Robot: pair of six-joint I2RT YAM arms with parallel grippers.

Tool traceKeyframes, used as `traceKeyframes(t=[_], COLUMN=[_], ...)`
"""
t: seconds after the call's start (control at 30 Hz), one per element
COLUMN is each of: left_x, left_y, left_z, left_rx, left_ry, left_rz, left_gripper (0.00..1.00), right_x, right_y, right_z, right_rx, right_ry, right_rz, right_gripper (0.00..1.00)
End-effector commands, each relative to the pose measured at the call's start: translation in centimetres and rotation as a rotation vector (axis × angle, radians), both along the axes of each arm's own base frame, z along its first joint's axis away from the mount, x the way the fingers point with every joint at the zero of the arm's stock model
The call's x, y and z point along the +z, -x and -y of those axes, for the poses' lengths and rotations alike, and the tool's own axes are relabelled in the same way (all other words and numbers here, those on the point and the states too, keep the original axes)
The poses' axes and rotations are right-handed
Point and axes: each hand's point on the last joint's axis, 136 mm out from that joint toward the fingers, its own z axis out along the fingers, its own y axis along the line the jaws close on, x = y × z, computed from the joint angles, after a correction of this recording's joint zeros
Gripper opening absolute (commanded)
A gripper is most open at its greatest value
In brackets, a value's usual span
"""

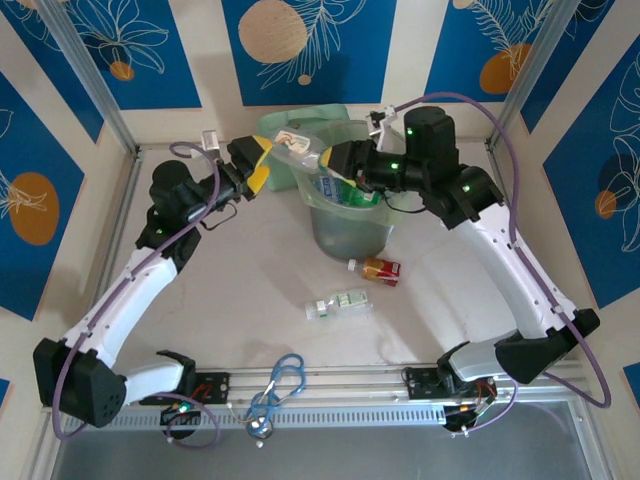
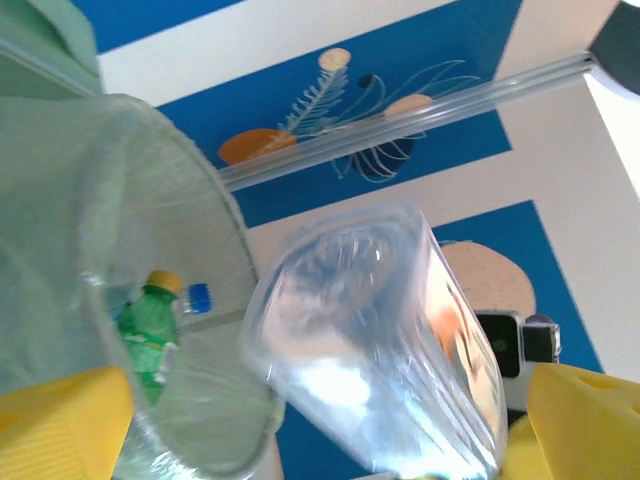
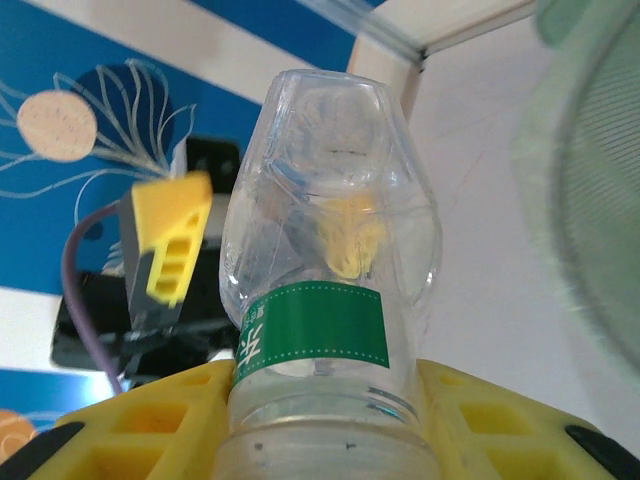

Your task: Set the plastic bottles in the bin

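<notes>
Bottles outside the bin (image 1: 350,238) number three. Two lie on the desk (image 1: 240,290) at lower centre, a red-labelled bottle (image 1: 378,268) and a pale-labelled bottle (image 1: 338,304), just below the bin and apart from each other. The other one sits between the two pincers by the rim. One bin, round, tapered and translucent pale green, stands at upper centre. Left pincer (image 1: 262,165) is released, its yellow fingers (image 2: 60,420) standing wide of the blurred clear bottle (image 2: 375,340) between them. Right pincer (image 1: 332,160) is clenched on the same green-banded bottle (image 3: 325,270), smooth and clear. Left wrist view shows more plainly than the top view what lies inside the bin: a green bottle (image 2: 150,335) with a yellow cap, and a blue cap (image 2: 198,297) beside it
</notes>
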Motion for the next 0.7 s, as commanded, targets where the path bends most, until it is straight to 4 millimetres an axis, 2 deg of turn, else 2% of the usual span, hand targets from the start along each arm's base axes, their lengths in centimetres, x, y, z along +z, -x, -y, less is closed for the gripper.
traceKeyframes(t=[0.0, 0.1, 0.3, 0.53, 0.67], left_x=[0.7, -0.2, -1.0, -2.1, -2.9], left_y=[1.1, 1.5, 2.1, 2.6, 2.8], left_z=[-2.2, -2.8, -2.2, -2.0, -2.0], left_rx=[0.089, 0.102, 0.054, 0.03, 0.027], left_ry=[-0.172, -0.249, -0.24, -0.256, -0.266], left_rz=[0.058, 0.043, 0.042, 0.022, 0.009], left_gripper=[1.0, 1.0, 0.98, 0.95, 0.94], right_x=[0.0, -0.9, -2.6, -5.9, -5.4], right_y=[-0.5, -1.9, -4.9, -8.8, -9.2], right_z=[2.7, 4.9, 7.9, 11.4, 13.8], right_rx=[-0.067, -0.134, -0.228, -0.303, -0.358], right_ry=[0.023, 0.028, 0.076, 0.093, 0.101], right_rz=[0.013, -0.006, -0.015, -0.116, -0.099], right_gripper=[0.28, 0.29, 0.32, 0.67, 0.79])
